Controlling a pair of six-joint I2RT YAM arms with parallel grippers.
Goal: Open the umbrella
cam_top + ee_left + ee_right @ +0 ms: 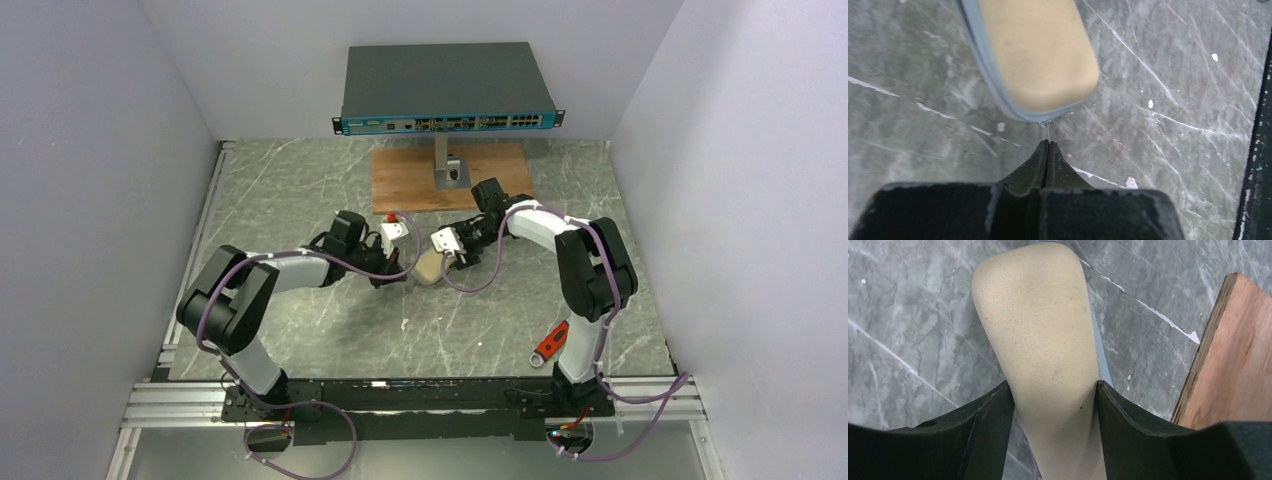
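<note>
- left gripper (1048,146): fingers pressed flat together, tips pointing at the near end of the cream case (1038,50); a thin pale pull thread (1047,131) runs from the end of the grey zip seam (993,82) into the closed tips and appears to be pinched there, though it is too fine to be certain.
- right gripper (1054,387): fingers part-way apart and clamped on the case, one against each long side, so that the case's long axis runs straight out ahead of the hand.
- case on the grey marble table (1173,100): lies flat between the two hands, zipped shut, with the right hand over one end and the left hand at the opposite end, just beside the seam.
- umbrella: not visible in any view; judged to be inside the closed case, hence directly under the right hand and just ahead of the left.
- governing relation: the zip seam follows the case's rim, so the left hand's pull must travel along that rim while the right hand holds the body down.
- wooden board (1233,355): beside the case on the right hand's far side, apart from it.
</note>
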